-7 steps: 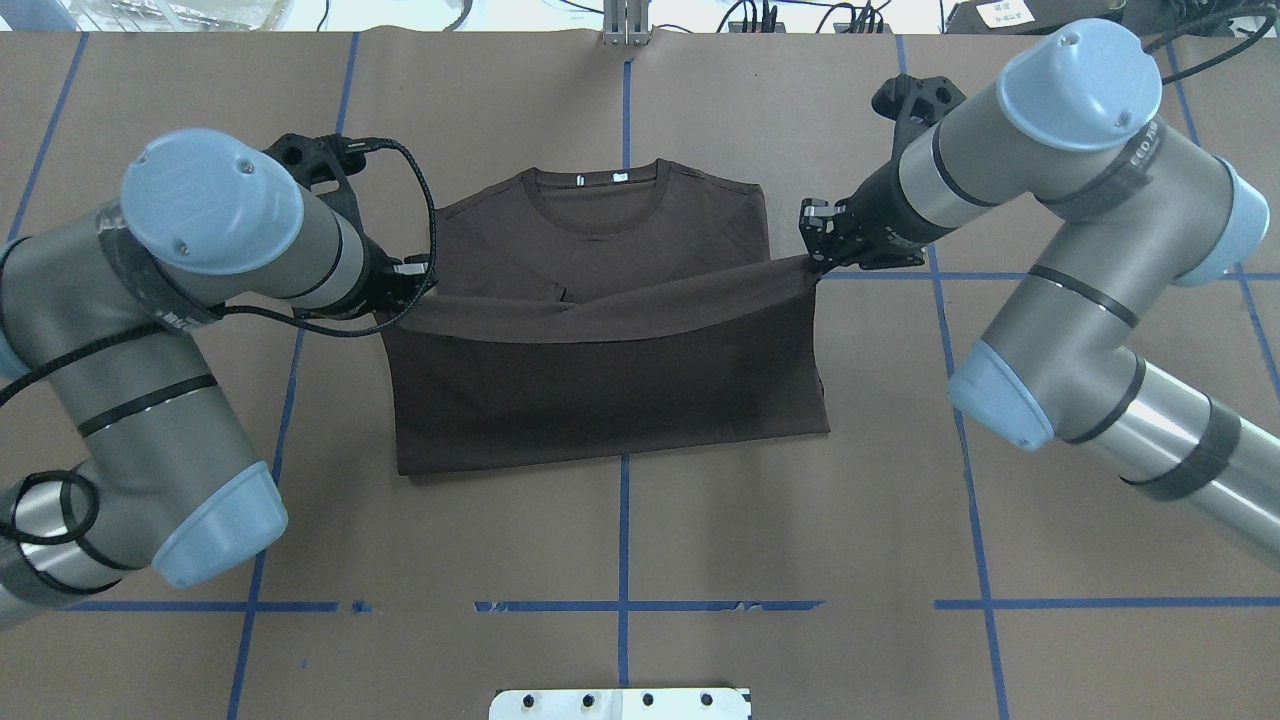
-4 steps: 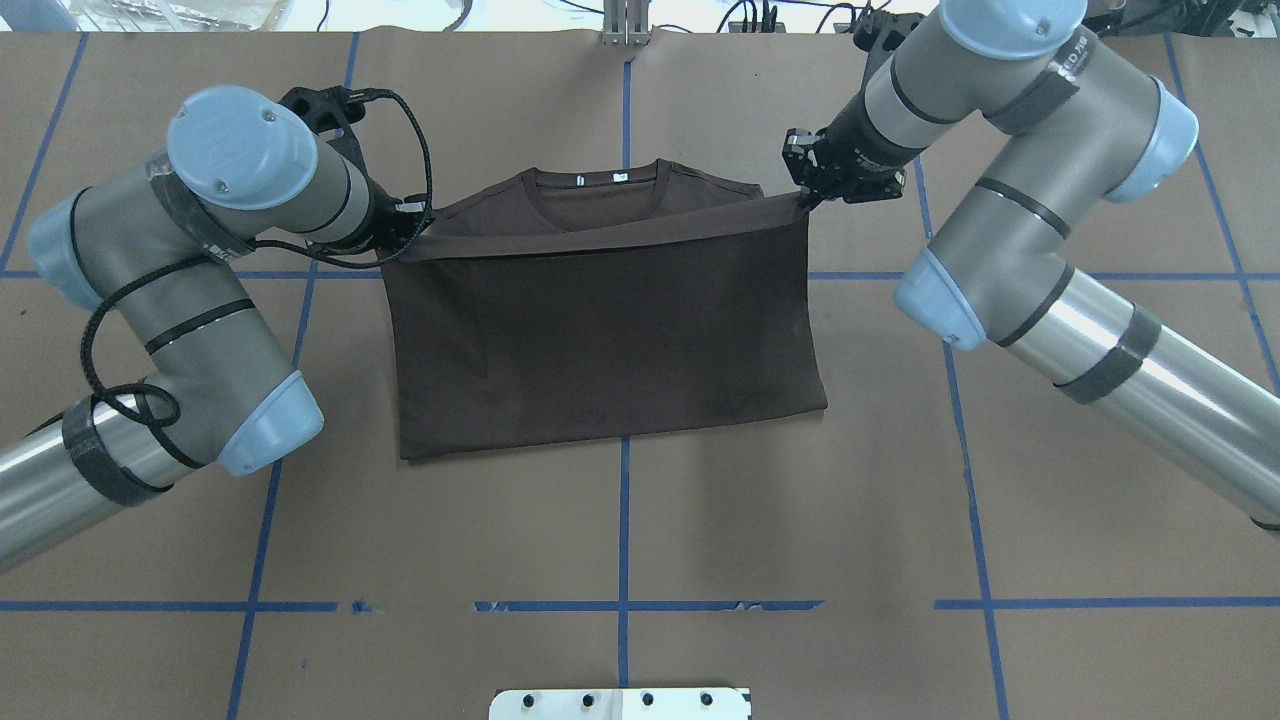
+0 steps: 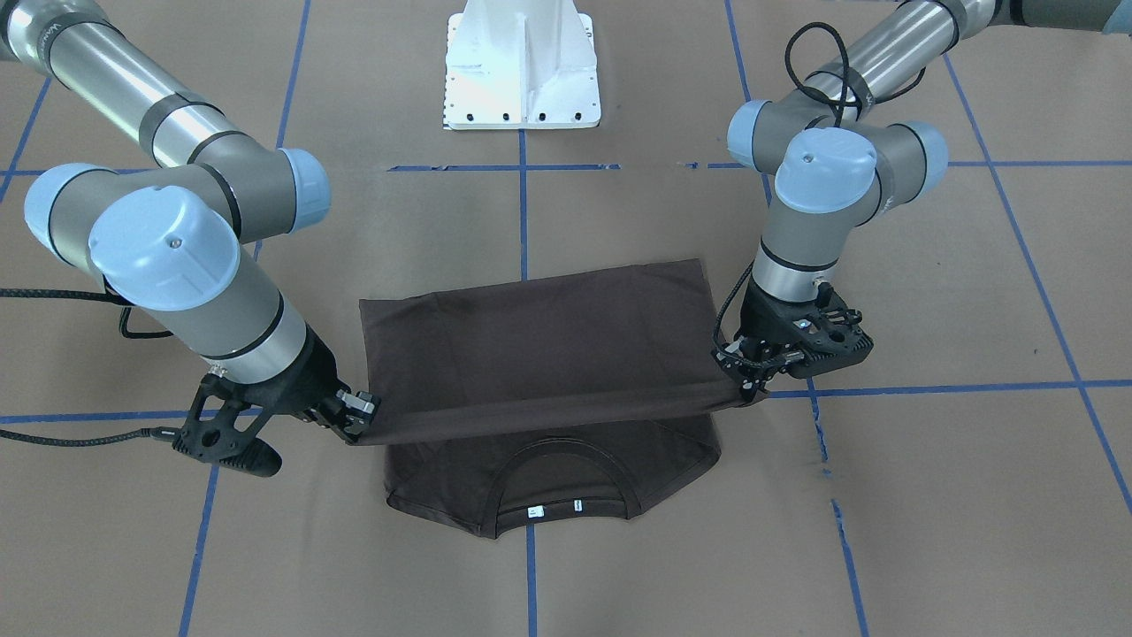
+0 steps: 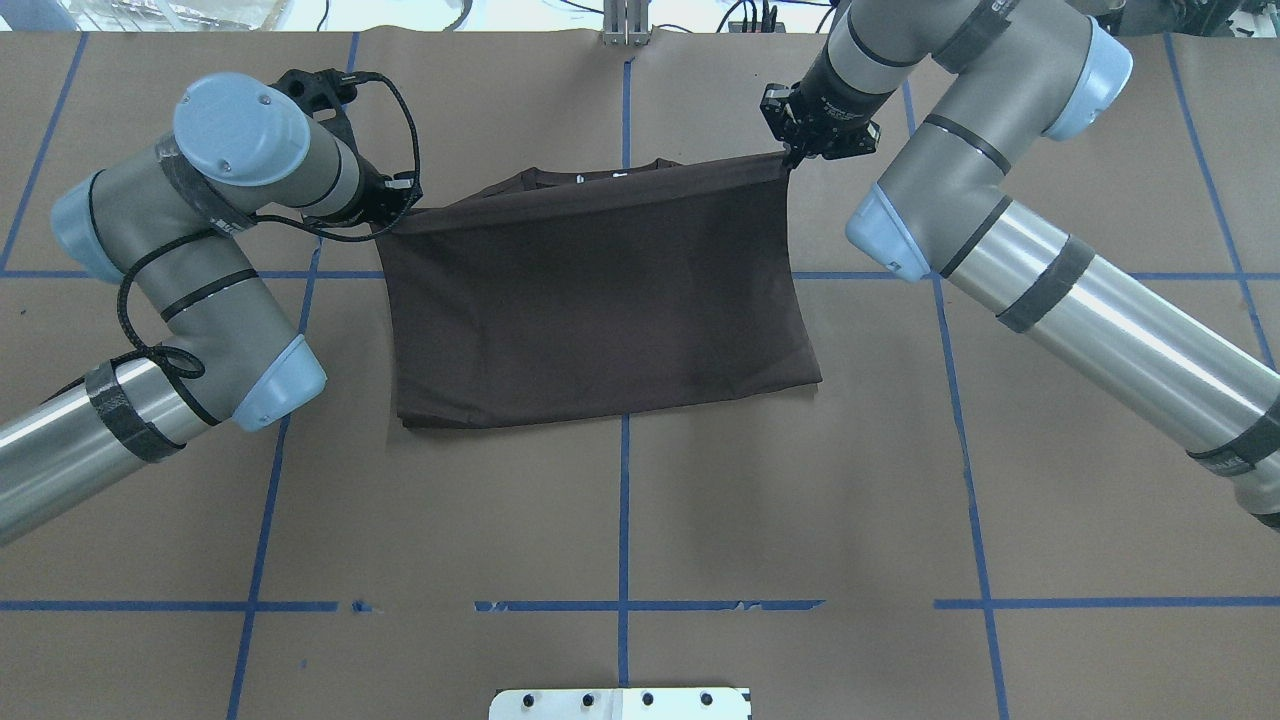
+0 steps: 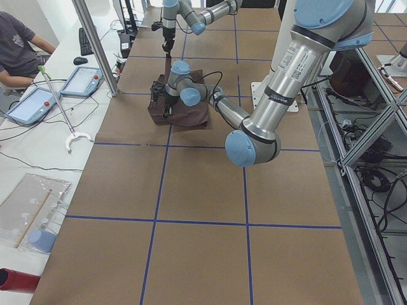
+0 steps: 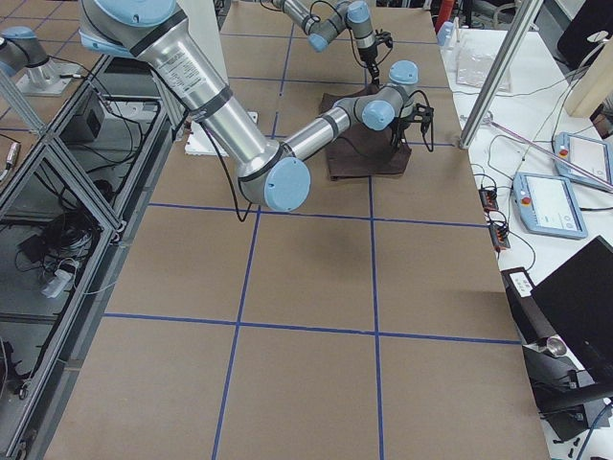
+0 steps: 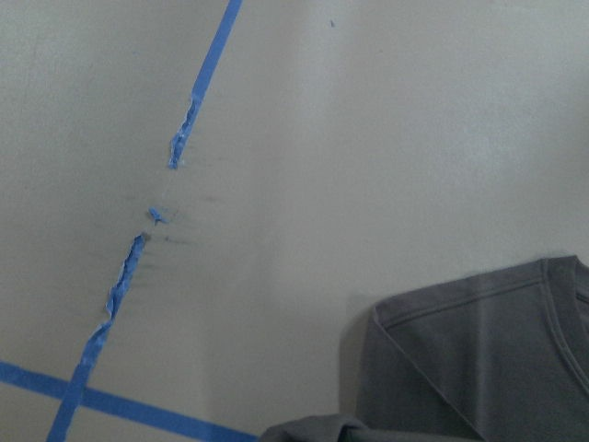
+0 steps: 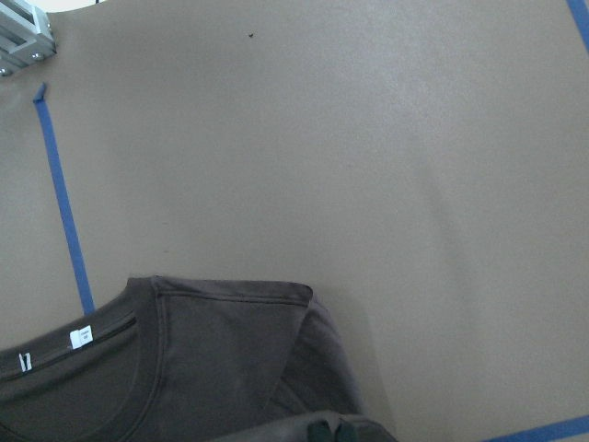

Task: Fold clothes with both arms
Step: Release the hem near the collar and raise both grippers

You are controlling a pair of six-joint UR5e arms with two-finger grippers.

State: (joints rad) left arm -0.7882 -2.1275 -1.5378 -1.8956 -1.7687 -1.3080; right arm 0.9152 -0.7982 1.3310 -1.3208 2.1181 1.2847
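The dark grey-brown T-shirt (image 4: pixel 600 300) lies on the brown table, its lower half doubled over the chest. My left gripper (image 4: pixel 400 208) is shut on one corner of the raised hem, and my right gripper (image 4: pixel 788 157) is shut on the other, slightly farther forward. The hem hangs taut between them just above the collar (image 3: pixel 559 488), whose white tags (image 3: pixel 533 510) show. In the front-facing view the left gripper (image 3: pixel 745 382) is on the right and the right gripper (image 3: pixel 355 423) on the left. The right wrist view shows collar and tags (image 8: pixel 83 337); the left wrist view shows a folded shoulder (image 7: pixel 479 368).
The white pedestal (image 3: pixel 522 71) stands at the robot's side of the table. Blue tape lines (image 4: pixel 624 520) cross the brown surface. A metal bracket (image 4: pixel 625 25) sits at the far edge. A person (image 5: pixel 19 51) sits at a side bench with tablets (image 5: pixel 82 79).
Both grippers have carried the hem away from the robot, from mid-chest up to the collar. The folded layer now covers nearly the whole chest, and both arms have stretched forward.
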